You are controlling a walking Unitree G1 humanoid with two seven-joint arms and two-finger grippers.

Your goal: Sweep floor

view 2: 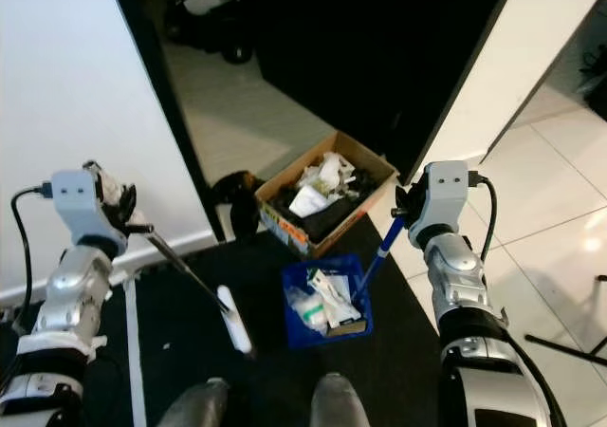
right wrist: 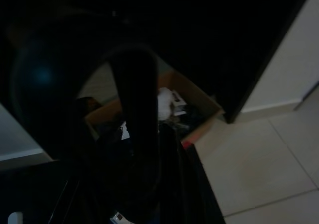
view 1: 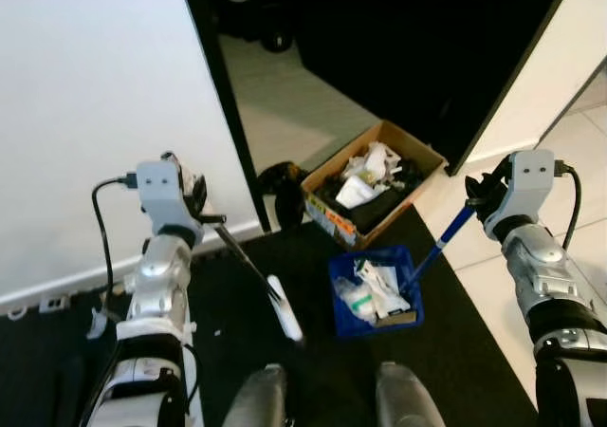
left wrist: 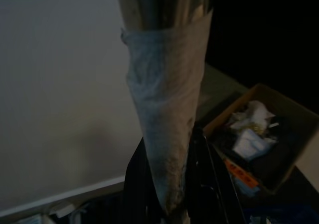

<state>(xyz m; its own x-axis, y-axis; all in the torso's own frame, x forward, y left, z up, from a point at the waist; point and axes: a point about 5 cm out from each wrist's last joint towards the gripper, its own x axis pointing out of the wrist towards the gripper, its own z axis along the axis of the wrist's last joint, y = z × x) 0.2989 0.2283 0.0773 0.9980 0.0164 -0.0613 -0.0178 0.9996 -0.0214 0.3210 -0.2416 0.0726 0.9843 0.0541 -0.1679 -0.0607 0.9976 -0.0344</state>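
Your left gripper (view 1: 196, 202) is raised at the left side, and its black fingers are closed around the upper end of the broom handle (view 1: 245, 261). From this gripper the thin handle runs down and toward the middle, and the white broom head (view 1: 285, 308) rests on the dark mat (view 1: 455, 351), below the gripper and just in front of the robot's feet. In the left wrist view you see the handle (left wrist: 164, 109) wrapped in pale tape, held tight between the fingers.

Your right gripper (view 2: 410, 209) is raised at the right side and grips the top of the blue dustpan handle (view 2: 377, 252). The handle goes down and inward from this gripper to the blue dustpan (view 2: 327, 301), which sits on the mat and holds white paper scraps. Just beyond the dustpan, further from both grippers, an open cardboard box (view 1: 373, 182) full of trash stands at the mat edge. Pale floor tiles (view 2: 560, 209) lie beside your right gripper.
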